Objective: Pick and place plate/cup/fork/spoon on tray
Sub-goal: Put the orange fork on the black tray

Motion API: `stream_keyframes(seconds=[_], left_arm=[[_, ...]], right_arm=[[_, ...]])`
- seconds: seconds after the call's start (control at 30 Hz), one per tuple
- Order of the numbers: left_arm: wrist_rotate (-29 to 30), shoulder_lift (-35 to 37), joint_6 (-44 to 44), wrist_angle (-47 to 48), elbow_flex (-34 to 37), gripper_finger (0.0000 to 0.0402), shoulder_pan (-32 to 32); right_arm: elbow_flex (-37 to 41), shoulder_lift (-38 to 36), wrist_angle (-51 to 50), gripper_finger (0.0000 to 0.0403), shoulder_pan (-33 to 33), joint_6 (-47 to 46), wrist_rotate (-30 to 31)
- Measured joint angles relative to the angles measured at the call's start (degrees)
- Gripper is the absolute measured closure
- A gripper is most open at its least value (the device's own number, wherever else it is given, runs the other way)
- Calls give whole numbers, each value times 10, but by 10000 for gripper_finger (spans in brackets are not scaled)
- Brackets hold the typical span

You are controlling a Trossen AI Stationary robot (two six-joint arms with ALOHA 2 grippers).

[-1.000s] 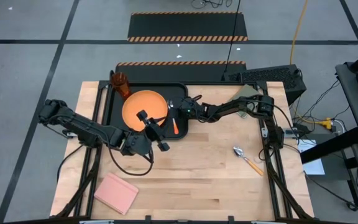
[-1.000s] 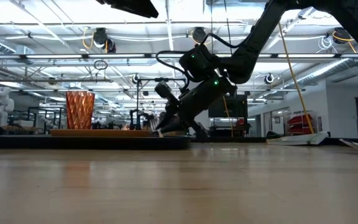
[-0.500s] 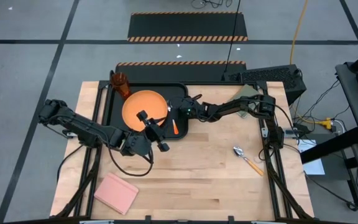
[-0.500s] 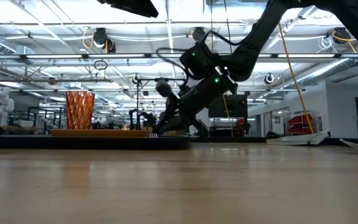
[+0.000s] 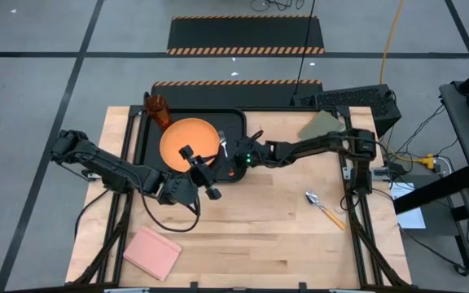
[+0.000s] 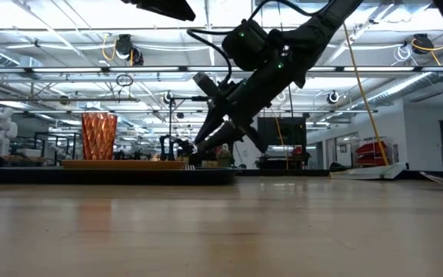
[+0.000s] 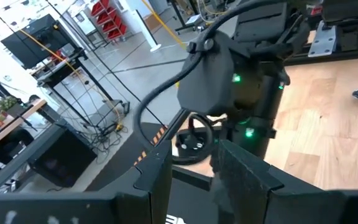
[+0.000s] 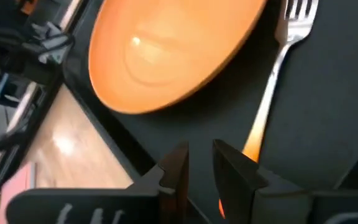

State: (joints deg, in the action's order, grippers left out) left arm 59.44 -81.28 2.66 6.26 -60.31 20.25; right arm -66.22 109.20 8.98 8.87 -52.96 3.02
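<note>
The tray point(image 5: 149, 146) is located at the far side of the tabletop point(image 5: 259, 236). The plate point(image 5: 190, 140) and the fork point(image 8: 272, 93) are seated on it, the fork just beside the plate. The cup point(image 5: 158, 109) is positioned at the tray's far left corner. The spoon point(image 5: 322, 207) is left on the tabletop, well apart. The right pincer point(image 8: 197, 165) is suspended above the fork handle, slightly parted, gripping nothing. The left pincer point(image 5: 202, 172) is parked at the tray's near edge, narrowly parted and empty.
</note>
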Motion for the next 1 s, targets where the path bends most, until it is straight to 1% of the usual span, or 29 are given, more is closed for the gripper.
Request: stream_keyframes(seconds=[0.17,0.43,0.57,0.67,0.73,0.8,0.9,1.0], left_arm=[[0,0,-1,-1,0,266,-2],[0,0,-1,-4,0,266,-3],[0,0,2,-4,0,266,-5],[0,0,2,-2,0,266,-5],[0,0,3,0,0,266,-5],[1,0,3,-1,0,266,-5],[3,0,3,-2,0,266,-4],[6,0,4,-1,0,266,-5]], right_arm=[[0,10,-28,353,-6,9,30],[0,27,-31,363,-7,27,28],[-1,33,2,363,-20,27,29],[-22,35,-23,363,-42,29,29],[-54,35,-53,363,-53,64,26],[-96,34,-95,363,-57,124,8],[-150,35,-170,363,-54,251,-3],[-175,36,-231,363,-46,363,-2]])
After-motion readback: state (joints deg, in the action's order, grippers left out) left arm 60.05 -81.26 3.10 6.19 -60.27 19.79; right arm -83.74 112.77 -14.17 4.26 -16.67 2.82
